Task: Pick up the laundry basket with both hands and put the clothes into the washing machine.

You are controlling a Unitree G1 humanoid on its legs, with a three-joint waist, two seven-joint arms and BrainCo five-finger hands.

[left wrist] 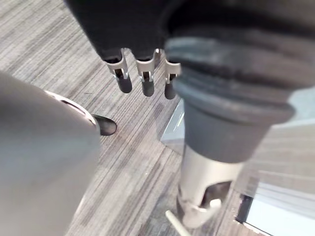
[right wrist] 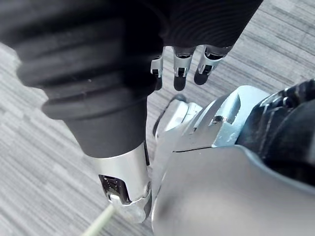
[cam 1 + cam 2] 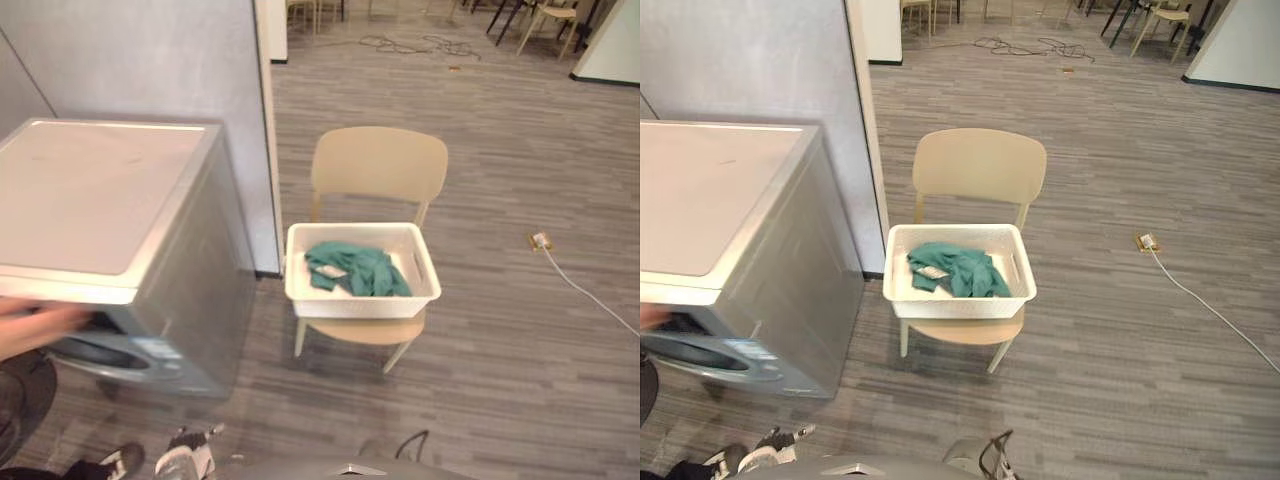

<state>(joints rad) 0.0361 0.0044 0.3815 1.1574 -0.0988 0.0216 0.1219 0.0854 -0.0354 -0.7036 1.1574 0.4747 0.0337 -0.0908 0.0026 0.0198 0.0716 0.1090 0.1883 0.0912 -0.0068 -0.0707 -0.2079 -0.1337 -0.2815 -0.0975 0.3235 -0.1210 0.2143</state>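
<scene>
A white laundry basket (image 3: 362, 297) sits on the seat of a beige chair (image 3: 378, 165) in the middle of the floor. Green clothes (image 3: 355, 268) lie bunched inside it. To its left stands the silver-grey washing machine (image 3: 190, 290), its white top (image 3: 85, 195) towards me and its dark round door (image 3: 95, 350) at the lower left. My left hand (image 1: 142, 78) hangs over the wood-look floor with straight fingers and holds nothing. My right hand (image 2: 179, 69) hangs the same way, fingers straight and empty. Both hands are well short of the basket.
A person's hand (image 3: 40, 328) reaches in at the left edge by the washing machine's front. A sneaker (image 3: 190, 458) shows at the bottom left. A grey wall panel (image 3: 150, 60) rises behind the machine. A white cord with a plug (image 3: 541, 241) lies on the floor at right.
</scene>
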